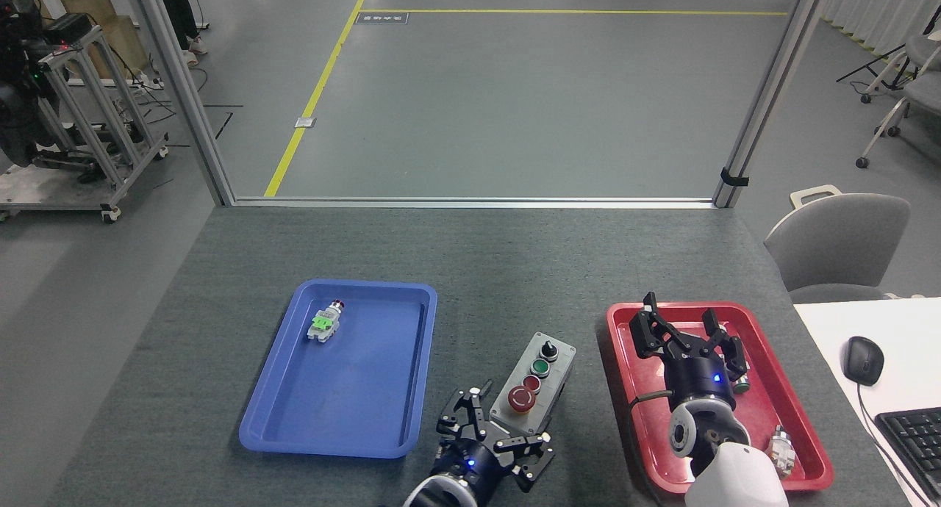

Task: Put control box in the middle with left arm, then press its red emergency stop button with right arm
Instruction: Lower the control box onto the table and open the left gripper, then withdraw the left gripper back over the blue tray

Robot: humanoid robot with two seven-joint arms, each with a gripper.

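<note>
The control box [534, 380] lies on the grey table mat between the two trays, tilted, with its black knob at the far end. Its large red emergency stop button [521, 398] is at the near end. My left gripper [503, 428] sits right at the box's near end, open, with its fingers [464, 410] spread to either side of that end. My right gripper [685, 325] hovers open over the red tray [625, 404], to the right of the box, with nothing in it.
A blue tray [345, 411] left of the box holds a white-and-green push-button part [323, 323]. Small button parts [781, 448] lie in the red tray. A white desk with a mouse [861, 360] and a keyboard stands at the right, with a grey chair [838, 242] behind it.
</note>
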